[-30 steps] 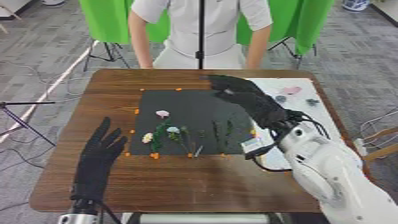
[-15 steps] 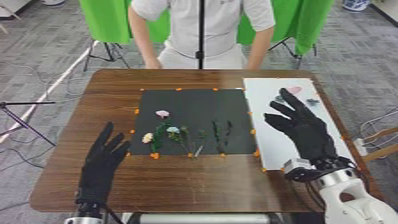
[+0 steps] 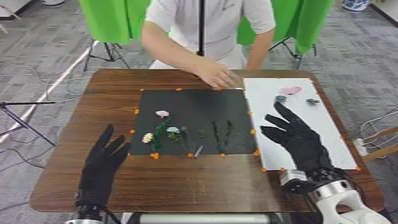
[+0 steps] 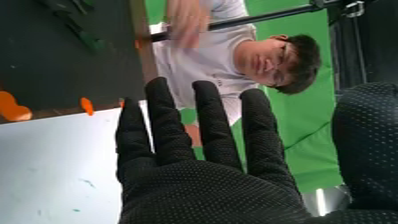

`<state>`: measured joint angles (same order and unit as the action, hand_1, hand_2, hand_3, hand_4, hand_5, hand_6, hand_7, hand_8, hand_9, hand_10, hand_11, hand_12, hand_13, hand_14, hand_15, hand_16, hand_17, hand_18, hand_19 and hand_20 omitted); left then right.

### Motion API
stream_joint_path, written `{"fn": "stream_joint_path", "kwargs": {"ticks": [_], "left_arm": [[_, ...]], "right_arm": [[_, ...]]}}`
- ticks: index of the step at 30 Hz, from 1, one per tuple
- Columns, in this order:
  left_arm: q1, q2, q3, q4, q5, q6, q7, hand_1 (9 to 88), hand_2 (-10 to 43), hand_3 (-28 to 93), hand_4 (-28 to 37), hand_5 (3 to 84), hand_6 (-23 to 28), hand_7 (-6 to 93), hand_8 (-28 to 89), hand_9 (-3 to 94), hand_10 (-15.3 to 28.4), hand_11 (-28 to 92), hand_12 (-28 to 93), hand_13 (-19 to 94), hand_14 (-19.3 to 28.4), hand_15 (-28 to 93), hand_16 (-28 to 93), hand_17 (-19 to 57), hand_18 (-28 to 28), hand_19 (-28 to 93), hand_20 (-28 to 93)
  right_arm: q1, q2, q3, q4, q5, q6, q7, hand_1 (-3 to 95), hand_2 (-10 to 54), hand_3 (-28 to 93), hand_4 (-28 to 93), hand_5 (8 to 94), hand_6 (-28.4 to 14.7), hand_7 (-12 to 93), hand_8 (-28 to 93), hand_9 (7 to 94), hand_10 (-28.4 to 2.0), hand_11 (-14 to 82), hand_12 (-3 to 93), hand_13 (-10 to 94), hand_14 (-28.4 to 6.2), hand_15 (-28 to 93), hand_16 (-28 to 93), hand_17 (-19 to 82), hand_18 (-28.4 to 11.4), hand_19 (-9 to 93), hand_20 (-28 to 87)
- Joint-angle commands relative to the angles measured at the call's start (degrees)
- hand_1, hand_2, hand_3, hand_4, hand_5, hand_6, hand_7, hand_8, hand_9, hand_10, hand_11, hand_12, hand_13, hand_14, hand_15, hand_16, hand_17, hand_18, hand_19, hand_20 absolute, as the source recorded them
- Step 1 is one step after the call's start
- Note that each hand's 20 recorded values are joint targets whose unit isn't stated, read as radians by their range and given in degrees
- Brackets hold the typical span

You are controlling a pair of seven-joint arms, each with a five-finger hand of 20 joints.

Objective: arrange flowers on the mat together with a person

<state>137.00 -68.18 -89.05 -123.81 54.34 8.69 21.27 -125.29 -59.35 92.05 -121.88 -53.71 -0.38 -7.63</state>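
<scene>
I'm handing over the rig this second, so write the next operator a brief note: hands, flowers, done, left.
Left hand: open, over the wood at the dark mat's left.
Right hand: open, over the white mat.
Person's hand: at the dark mat's far edge; give it room.
Done: white-pink flower, pale blue flower, cream flower and green sprigs lie on the dark mat.
Left, probably: pink flower and two grey-blue pieces at the white mat's far end.
</scene>
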Motion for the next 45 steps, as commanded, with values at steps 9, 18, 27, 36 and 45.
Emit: {"fn": "stream_joint_path", "kwargs": {"ticks": [9, 18, 27, 36, 45], "left_arm": [[0.89, -0.26, 0.28, 0.54, -0.13, 0.19, 0.07, 18.8, 4.4, 77, -28.3, 24.0, -2.5, 11.3, -10, 27.6, 12.2, 9, 13, 22, 17.7, 21, -1, -11.7, 22.7, 41, 5], [0.87, -0.33, 0.22, 0.32, -0.04, 0.1, -0.22, 19.0, 4.5, 77, -28.3, 23.9, -2.2, 11.3, -10, 27.6, 12.4, 9, 13, 22, 17.9, 21, -1, -11.7, 22.8, 41, 5], [1.17, -0.14, 0.37, -0.08, -0.18, 0.52, -0.37, 19.4, 4.6, 77, -28.3, 23.8, -2.1, 11.4, -10, 27.6, 12.5, 9, 13, 22, 17.8, 21, -1, -11.8, 22.8, 42, 5], [0.92, -0.41, 0.2, -0.07, 0.03, 0.1, -0.86, 19.6, 4.6, 77, -28.3, 23.8, -2.0, 11.5, -10, 27.7, 12.5, 9, 13, 22, 17.8, 22, -1, -11.8, 22.8, 42, 5], [1.1, -0.14, 0.4, -0.29, -0.13, 0.55, -0.51, 19.8, 4.6, 77, -28.3, 23.7, -1.8, 11.4, -10, 27.6, 12.5, 10, 12, 22, 17.9, 22, -1, -11.8, 22.8, 42, 5]], "right_arm": [[1.14, -0.29, -1.0, -0.21, 1.33, -1.26, 0.28, 16.9, 8.7, 71, -28, 29.4, 4.6, 10, -9, 37.1, -10.8, 3.6, 17.4, 31, -18.0, 6, 32, 4, -17.6, 23, 22], [1.55, -0.21, -0.93, -0.2, 2.32, -1.54, 0.28, 17.1, 8.7, 71, -28, 29.5, 4.7, 10, -9, 37.2, -10.4, 3.7, 17.4, 31, -17.8, 6, 32, 4, -17.6, 23, 22], [1.34, -0.45, -0.76, -0.18, 2.16, -1.86, 0.49, 17.4, 8.7, 71, -28, 30.1, 5.0, 11, -10, 37.5, -10.6, 3.9, 17.4, 31, -17.8, 7, 32, 4, -17.6, 24, 22], [1.53, -0.36, -0.97, -0.13, 2.06, -1.78, 0.57, 17.5, 8.6, 72, -28, 30.5, 5.0, 11, -10, 38.1, -10.6, 4.0, 17.4, 32, -17.8, 7, 32, 4, -17.7, 24, 22], [2.74, 1.0, -0.35, -0.22, 0.83, -0.91, 2.28, 17.8, 8.7, 72, -28, 30.8, 5.1, 11, -10, 38.4, -10.9, 4.3, 17.5, 32, -17.8, 8, 32, 4, -17.7, 25, 23]]}}
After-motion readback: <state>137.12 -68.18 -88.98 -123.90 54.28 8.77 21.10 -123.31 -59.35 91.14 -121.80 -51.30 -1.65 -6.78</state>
